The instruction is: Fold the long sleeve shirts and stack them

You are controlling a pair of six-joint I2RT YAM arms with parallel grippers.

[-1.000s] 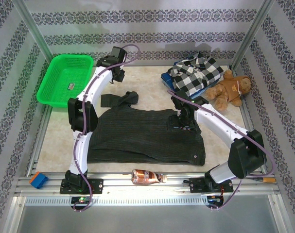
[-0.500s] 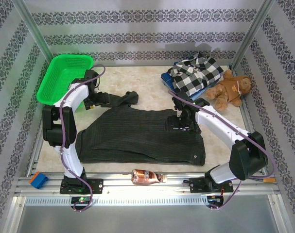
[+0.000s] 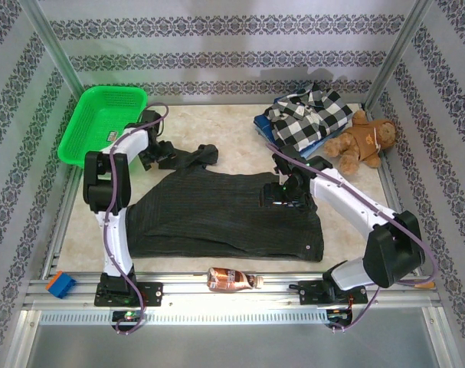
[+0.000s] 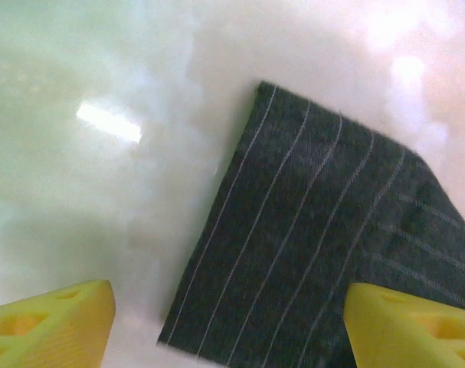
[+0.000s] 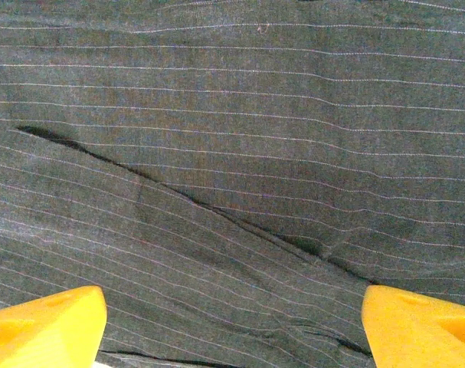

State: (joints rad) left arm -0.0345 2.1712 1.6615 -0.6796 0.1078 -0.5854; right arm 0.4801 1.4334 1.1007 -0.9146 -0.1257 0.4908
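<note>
Change since the earlier frame: the left arm has swung from the far middle of the table down and leftward, and the left gripper (image 3: pixel 157 153) now sits at the sleeve end beside the basket. The right arm has hardly shifted.

1. Table (image 3: pixel 232 123): pale stone-look top. The far centre, between the basket and the folded stack, is bare, as is a strip along the left side of the big shirt.
2. Charcoal pinstriped shirt (image 3: pixel 217 218): spread flat at the centre, its near hem close to the near rail (image 3: pixel 186 287). One sleeve (image 3: pixel 192 157) runs out from the far-left shoulder.
3. Green basket (image 3: pixel 77 129): at the far-left corner, with green mesh showing inside. The left arm crosses its near-right rim.
4. Checked flannel shirt (image 3: pixel 309 119): folded at the far right on top of a blue garment (image 3: pixel 316 147).
5. Teddy bear (image 3: pixel 364 142): brown, just beside the stack's right edge.
6. Right gripper (image 3: pixel 287 195): low over the big shirt's far-right part. In the wrist view the right gripper (image 5: pixel 232 330) has its jaws spread wide over creased cloth and grips nothing.
7. Left gripper, wrist view (image 4: pixel 232 330): the jaws are wide apart. The squared sleeve end (image 4: pixel 316 253) lies flat between them on the table, not pinched.
8. Bottle (image 3: pixel 230 280): on its side on the near rail.
9. Blue block (image 3: pixel 60 284): at the rail's left end.
</note>
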